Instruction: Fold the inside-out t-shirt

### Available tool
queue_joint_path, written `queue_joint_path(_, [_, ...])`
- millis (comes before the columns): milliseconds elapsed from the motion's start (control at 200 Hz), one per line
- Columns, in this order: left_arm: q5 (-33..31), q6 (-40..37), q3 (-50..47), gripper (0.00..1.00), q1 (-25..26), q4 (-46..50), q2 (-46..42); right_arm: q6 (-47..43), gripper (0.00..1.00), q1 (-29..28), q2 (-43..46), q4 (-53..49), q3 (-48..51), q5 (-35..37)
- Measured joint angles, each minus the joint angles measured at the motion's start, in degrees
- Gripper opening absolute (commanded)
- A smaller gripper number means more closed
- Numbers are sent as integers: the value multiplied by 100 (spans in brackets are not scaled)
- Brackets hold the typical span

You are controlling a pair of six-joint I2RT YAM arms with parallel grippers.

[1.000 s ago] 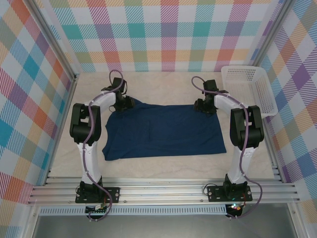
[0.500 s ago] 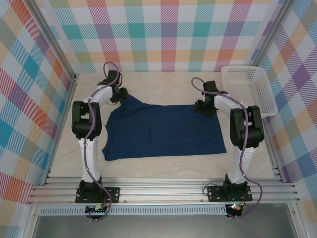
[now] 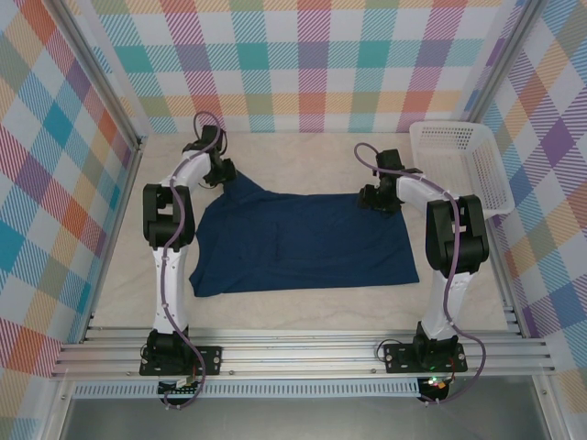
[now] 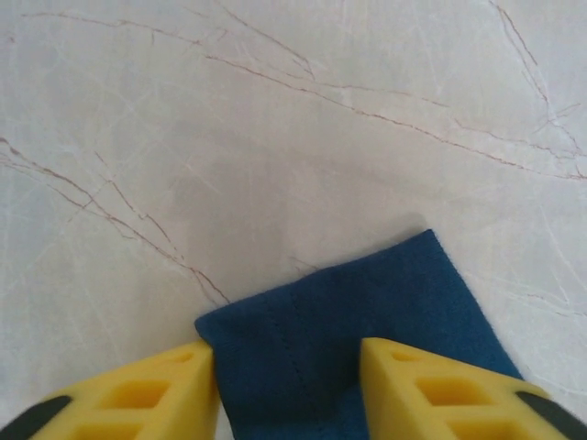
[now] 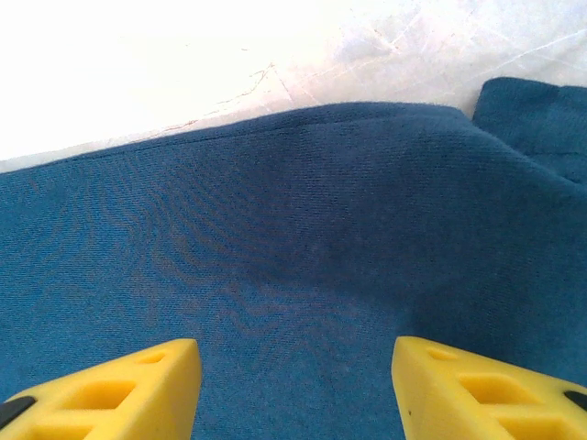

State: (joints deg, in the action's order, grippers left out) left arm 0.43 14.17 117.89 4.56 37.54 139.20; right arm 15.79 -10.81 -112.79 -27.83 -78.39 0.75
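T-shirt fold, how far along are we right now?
Done: the navy t-shirt lies spread flat on the table. In hand: the left gripper, open, straddles its far-left corner. The right gripper, open, sits over the far edge. Neither is clamped on cloth. Left: the folding itself, since no compact fold shows.
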Motion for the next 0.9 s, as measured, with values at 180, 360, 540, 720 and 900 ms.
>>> queue_joint_path(180, [85, 20, 413, 23, -61, 262, 234, 0, 57, 0, 0, -2, 0, 0])
queue_joint_path(360, [190, 66, 822, 9, -74, 459, 457, 0, 57, 0, 0, -2, 0, -17])
queue_joint_path(540, [330, 76, 1250, 1, -74, 645, 651, -7, 57, 0, 11, -13, 0, 20])
queue_joint_path(720, [496, 81, 1589, 0, -74, 756, 695, -70, 58, 0, 197, -96, -13, 149])
queue_joint_path(900, [627, 81, 1652, 0, -74, 761, 695, -179, 58, 0, 321, -221, -245, 544])
